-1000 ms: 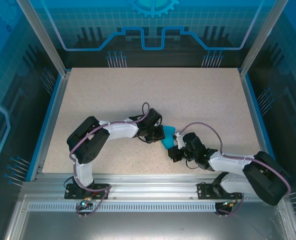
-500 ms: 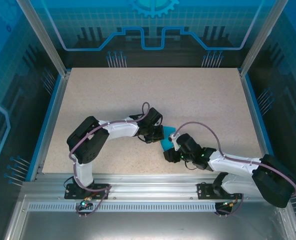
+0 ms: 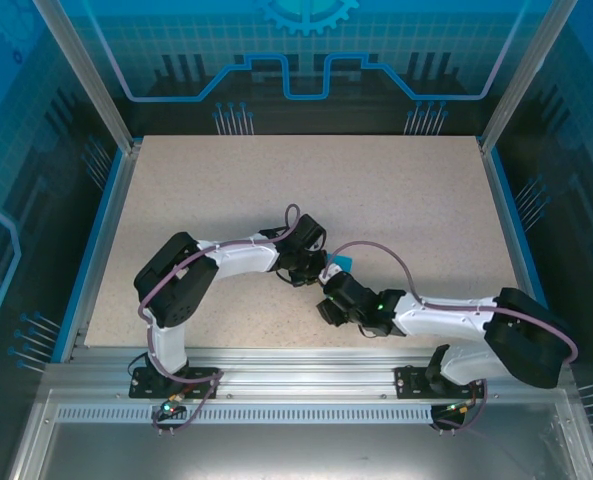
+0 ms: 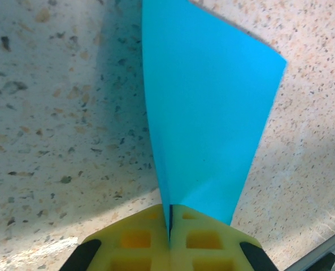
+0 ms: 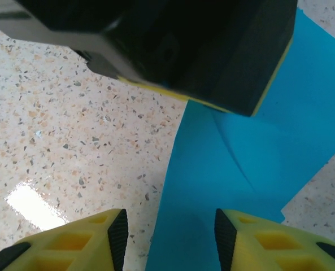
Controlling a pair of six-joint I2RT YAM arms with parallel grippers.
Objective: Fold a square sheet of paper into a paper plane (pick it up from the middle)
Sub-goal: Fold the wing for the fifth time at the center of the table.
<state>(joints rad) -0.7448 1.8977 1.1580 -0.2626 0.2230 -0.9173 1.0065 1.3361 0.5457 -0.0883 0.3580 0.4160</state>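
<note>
The teal square sheet of paper (image 4: 207, 113) is folded into a tapering wedge with a centre crease, and its narrow end is pinched upright in my left gripper (image 4: 170, 226), which is shut on it. A small corner of the paper (image 3: 343, 262) shows between the two grippers, near the table's front middle. My right gripper (image 5: 170, 240) is open, its yellow fingers (image 5: 94, 240) straddling the paper's lower flap (image 5: 223, 164) without touching it. The right gripper (image 3: 331, 297) sits just in front of the left gripper (image 3: 314, 268), whose black and yellow body (image 5: 184, 51) looms close ahead.
The speckled beige tabletop (image 3: 276, 190) stretches wide behind and to both sides of the arms. Blue rails edge it on the left (image 3: 101, 240) and right (image 3: 511, 220). A metal frame (image 3: 296, 365) runs along the near edge.
My right gripper has opened and slid left and forward, right up under the left gripper and over the paper. The left arm and its grip have stayed put.
</note>
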